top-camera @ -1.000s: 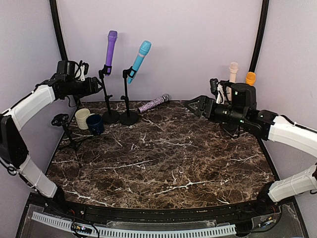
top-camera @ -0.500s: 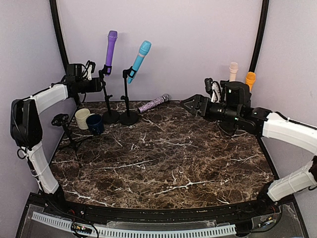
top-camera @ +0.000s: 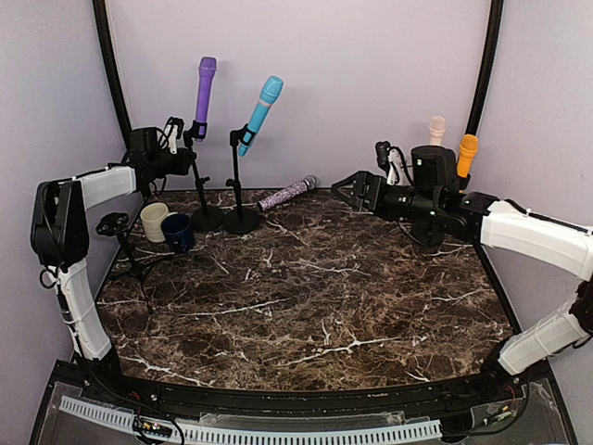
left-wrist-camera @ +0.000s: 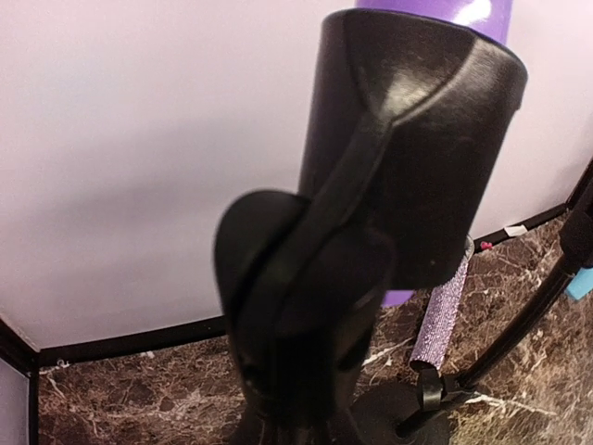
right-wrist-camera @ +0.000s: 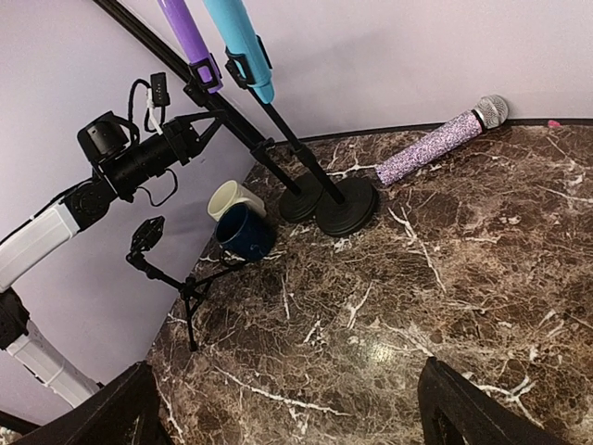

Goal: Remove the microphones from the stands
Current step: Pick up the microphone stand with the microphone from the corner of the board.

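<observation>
A purple microphone (top-camera: 206, 88) stands upright in the black clip (left-wrist-camera: 417, 139) of a round-based stand (top-camera: 206, 218) at the back left. My left gripper (top-camera: 185, 149) reaches in from the left and is shut on that stand's thin pole just below the clip. In the left wrist view the clip fills the frame, the purple microphone (left-wrist-camera: 482, 11) pokes out above it, and my own fingers are hidden. The right wrist view shows the left gripper (right-wrist-camera: 204, 125) touching the pole under the purple microphone (right-wrist-camera: 185, 32). My right gripper (top-camera: 357, 190) hovers open at mid-right, jaws wide over bare marble (right-wrist-camera: 287, 366).
A blue microphone (top-camera: 259, 113) sits on a second stand (top-camera: 242, 221) right beside the first. A glittery microphone (top-camera: 287, 194) lies on the table behind them. A cream cup (top-camera: 154, 221), a dark blue cup (top-camera: 178, 232) and a small tripod (top-camera: 116, 224) stand at the left. Orange (top-camera: 468, 153) and cream (top-camera: 436, 130) microphones stand back right.
My left gripper has moved right to the purple microphone's stand and closed on its pole. My right arm has drifted left, still open.
</observation>
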Controlling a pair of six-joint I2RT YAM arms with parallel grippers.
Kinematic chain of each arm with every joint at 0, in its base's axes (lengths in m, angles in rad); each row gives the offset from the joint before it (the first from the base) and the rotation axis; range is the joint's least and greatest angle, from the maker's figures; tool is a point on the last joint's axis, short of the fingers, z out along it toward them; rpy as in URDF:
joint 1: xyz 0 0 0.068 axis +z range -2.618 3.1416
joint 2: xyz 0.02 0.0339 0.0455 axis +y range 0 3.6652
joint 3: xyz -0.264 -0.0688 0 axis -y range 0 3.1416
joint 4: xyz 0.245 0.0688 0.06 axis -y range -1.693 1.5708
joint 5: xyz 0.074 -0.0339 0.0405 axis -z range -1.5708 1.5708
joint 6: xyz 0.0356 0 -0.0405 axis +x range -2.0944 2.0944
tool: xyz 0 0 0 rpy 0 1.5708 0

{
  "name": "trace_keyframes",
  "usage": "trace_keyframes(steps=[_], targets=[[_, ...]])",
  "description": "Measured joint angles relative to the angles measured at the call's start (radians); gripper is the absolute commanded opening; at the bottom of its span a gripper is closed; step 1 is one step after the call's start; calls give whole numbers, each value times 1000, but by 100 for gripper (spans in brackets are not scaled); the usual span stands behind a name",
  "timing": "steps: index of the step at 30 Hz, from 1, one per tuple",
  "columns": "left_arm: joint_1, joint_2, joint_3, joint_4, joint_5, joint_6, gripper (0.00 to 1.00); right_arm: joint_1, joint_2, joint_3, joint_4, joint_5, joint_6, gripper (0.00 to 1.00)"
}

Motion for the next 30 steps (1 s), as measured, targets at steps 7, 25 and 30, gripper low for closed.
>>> trace_keyframes(steps=[7, 25, 30], targets=[[4, -2, -50, 91, 10, 45, 0, -16, 42, 0, 1, -8, 0, 99], [4, -166, -189, 77, 91, 75, 0, -24, 40, -25, 16, -32, 15, 98], [0, -218, -190, 79, 130, 50, 0, -24, 14, -53, 18, -34, 24, 99]])
